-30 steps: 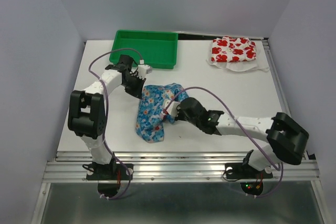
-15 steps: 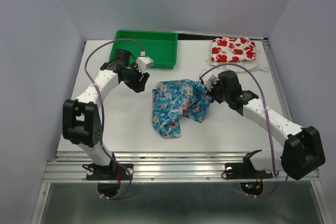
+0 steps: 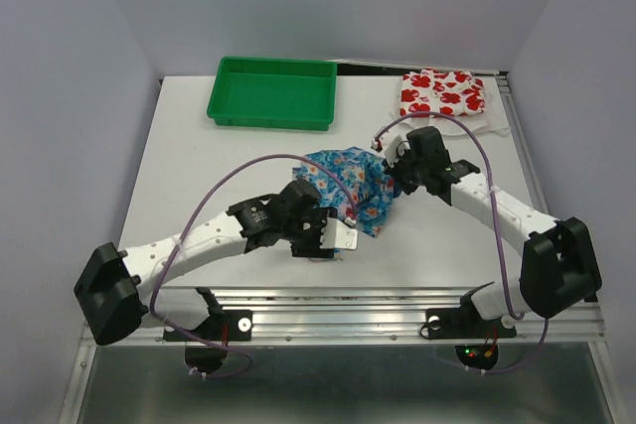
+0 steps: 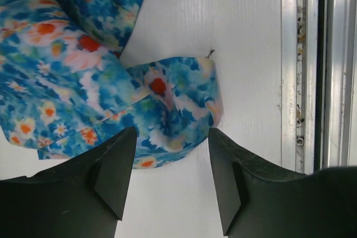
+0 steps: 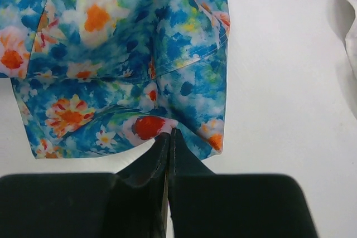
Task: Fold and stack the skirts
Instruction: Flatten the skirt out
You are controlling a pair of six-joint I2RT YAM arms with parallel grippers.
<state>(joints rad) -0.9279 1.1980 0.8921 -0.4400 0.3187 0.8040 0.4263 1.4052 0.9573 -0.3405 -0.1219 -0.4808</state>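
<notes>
The right end effector [image 5: 168, 136] is pinched shut on an edge of the blue skirt [image 3: 350, 178], the left end effector [image 4: 170, 154] gapes open with a loose corner just ahead between its fingers — closing too shallow, I'd say, lets that corner slip and drags the fold askew.

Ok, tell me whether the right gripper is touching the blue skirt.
Touching. In the right wrist view the right gripper, shut, pinches the near hem of the blue skirt.
</notes>
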